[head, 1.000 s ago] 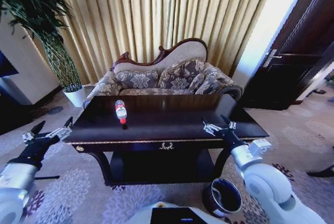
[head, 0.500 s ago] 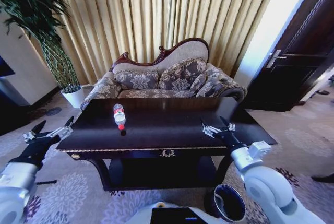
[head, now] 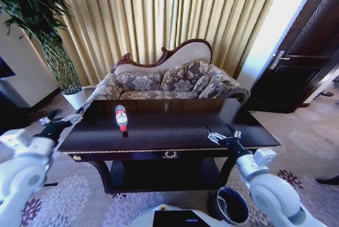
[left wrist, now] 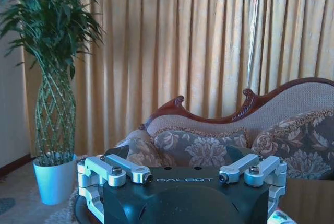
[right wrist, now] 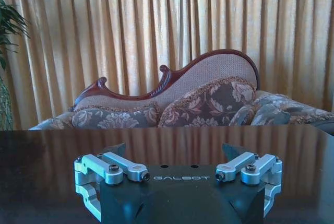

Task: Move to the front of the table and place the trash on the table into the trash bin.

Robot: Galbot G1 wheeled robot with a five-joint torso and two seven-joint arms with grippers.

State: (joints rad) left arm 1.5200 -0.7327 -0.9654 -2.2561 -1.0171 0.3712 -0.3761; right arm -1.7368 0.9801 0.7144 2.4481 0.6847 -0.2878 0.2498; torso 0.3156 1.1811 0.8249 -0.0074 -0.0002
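Head view: bottle [head: 121, 117] lying on table [head: 175, 124]; left gripper [head: 64, 121], right gripper [head: 223, 134] fingers wide, empty.

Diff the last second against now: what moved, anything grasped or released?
The left gripper moved from beside the table's left front corner inward to its left edge, arm bent higher. The view shifted early on, so the base or head moved. Nothing grasped or released. The right gripper stays open over the table at the right front; the bottle lies untouched; the trash bin sits on the floor, front right.
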